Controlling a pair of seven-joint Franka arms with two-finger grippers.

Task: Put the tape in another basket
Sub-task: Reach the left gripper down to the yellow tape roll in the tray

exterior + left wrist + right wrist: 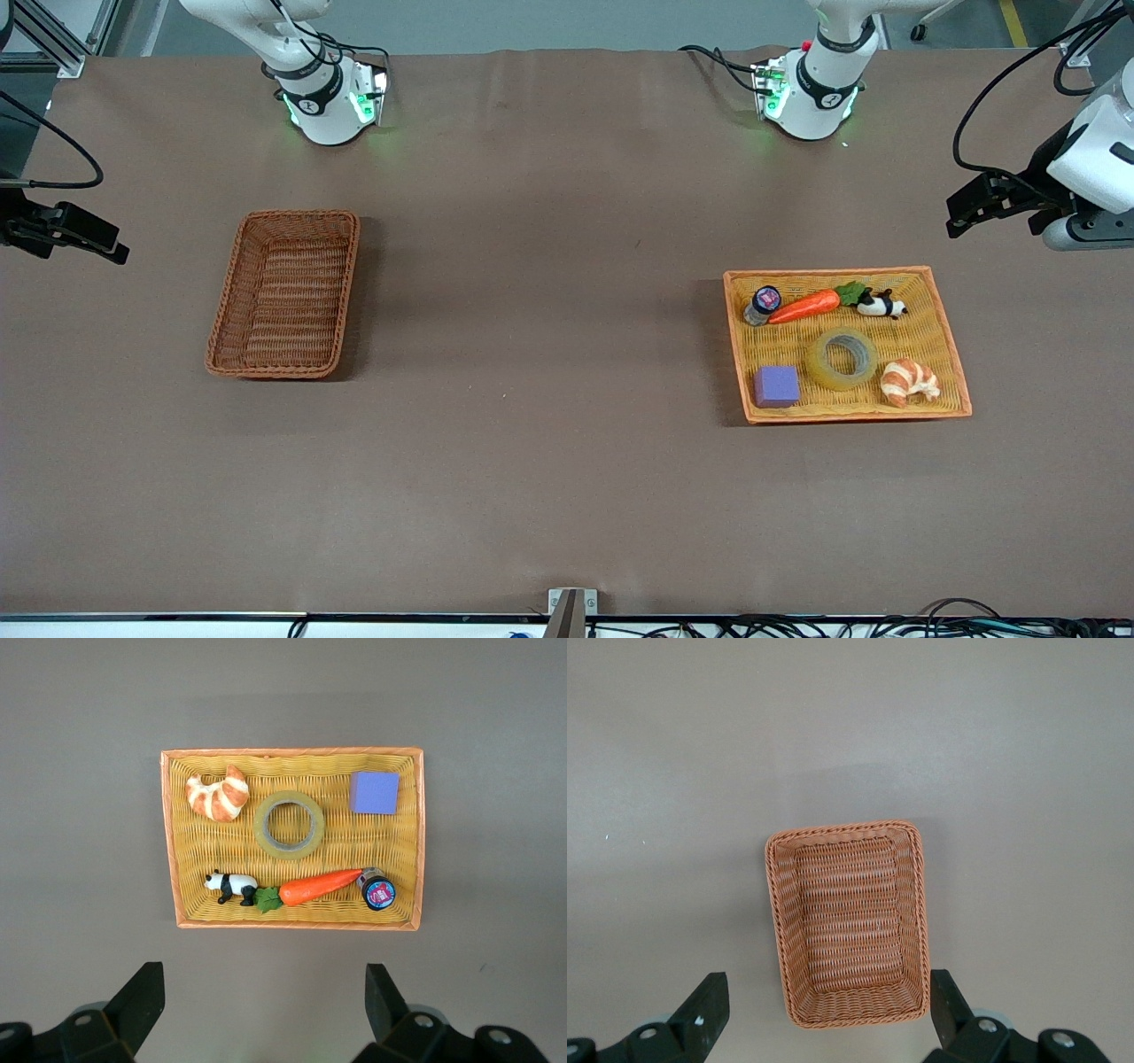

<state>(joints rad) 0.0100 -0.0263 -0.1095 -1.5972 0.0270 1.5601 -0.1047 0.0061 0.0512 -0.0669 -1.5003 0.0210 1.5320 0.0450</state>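
On the worktop (549,461), the flat orange tray (948,354) holds the tape (842,358) (lying flat between a purple block (776,386) and a croissant (909,381)), well apart from the basket (285,294). The left tool (257,1005) hangs wide open and holding nothing above the tray's end; the right tool (824,1005), equally spread and unladen, hangs above the basket's end.

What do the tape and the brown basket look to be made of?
The tape: glossy, translucent yellowish plastic film, likely; the weave under it shows only in the roll's open centre.
The basket: reddish-brown wicker or a rattan-like weave, matte; woven rows and a braided rim show.
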